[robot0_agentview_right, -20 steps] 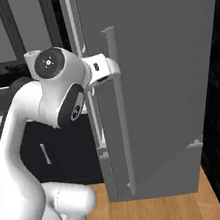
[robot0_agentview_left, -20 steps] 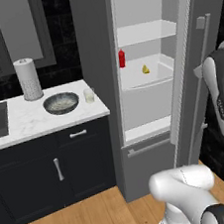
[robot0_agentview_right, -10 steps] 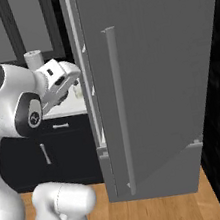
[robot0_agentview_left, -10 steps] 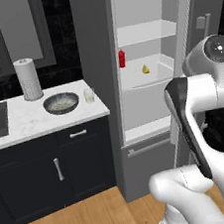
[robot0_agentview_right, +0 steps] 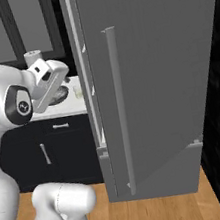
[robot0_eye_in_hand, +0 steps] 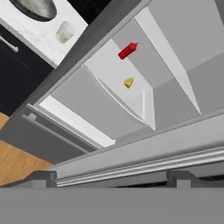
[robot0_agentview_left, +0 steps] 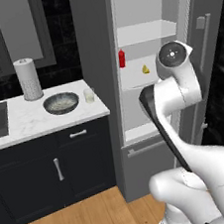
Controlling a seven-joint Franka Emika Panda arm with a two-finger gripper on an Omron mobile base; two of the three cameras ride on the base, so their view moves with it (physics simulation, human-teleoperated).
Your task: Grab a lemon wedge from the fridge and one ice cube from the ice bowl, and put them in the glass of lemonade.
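My gripper point(robot0_eye_in_hand: 111, 177) has its fingers wide apart and holds nothing. It faces the open fridge point(robot0_agentview_left: 97, 61). Inside, on a glass shelf, the lemon wedge point(robot0_eye_in_hand: 128, 82) lies near a small red bottle point(robot0_eye_in_hand: 127, 50). On the white counter point(robot0_agentview_left: 30, 122) beside the fridge, the glass of lemonade point(robot0_agentview_left: 88, 95) stands just beside the ice bowl point(robot0_agentview_left: 61, 102).
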